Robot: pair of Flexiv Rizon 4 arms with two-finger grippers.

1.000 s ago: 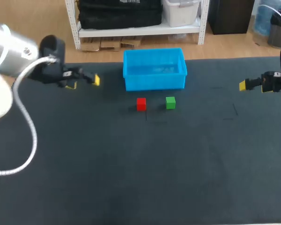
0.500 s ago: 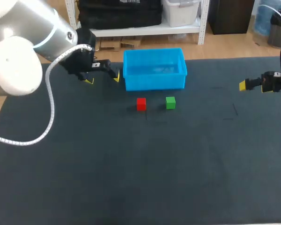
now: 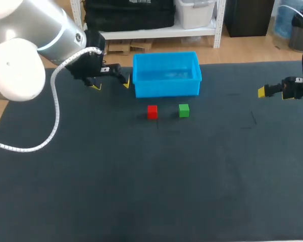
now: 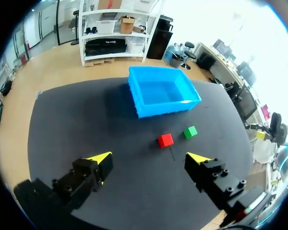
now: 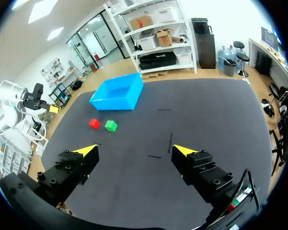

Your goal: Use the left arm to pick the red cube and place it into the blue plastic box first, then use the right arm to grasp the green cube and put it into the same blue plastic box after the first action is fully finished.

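Left arm [image 3: 45,35] swung in; red cube [image 4: 165,140] ahead of jaws.

Robotics lab bench.
Left arm [image 3: 30,45] and right arm [image 3: 297,88] flank a dark table [image 3: 151,191] holding a red cube [image 3: 152,111], green cube [image 3: 184,110] and blue plastic box [image 3: 166,86].

The blue plastic box [image 3: 167,88] is standing just behind the red cube [image 3: 152,111] and the green cube [image 3: 184,110], walling off their far side, while the two cubes are sitting side by side, apart, each leaving the other's inner face clear. Both cubes are lying exposed from above and from the near side. The left gripper [image 3: 110,84], spread wide, is hovering just beside the box's left wall, and the right gripper [image 3: 262,92] is hanging well apart, with open surface [image 3: 141,176] stretching from each toward the cubes.
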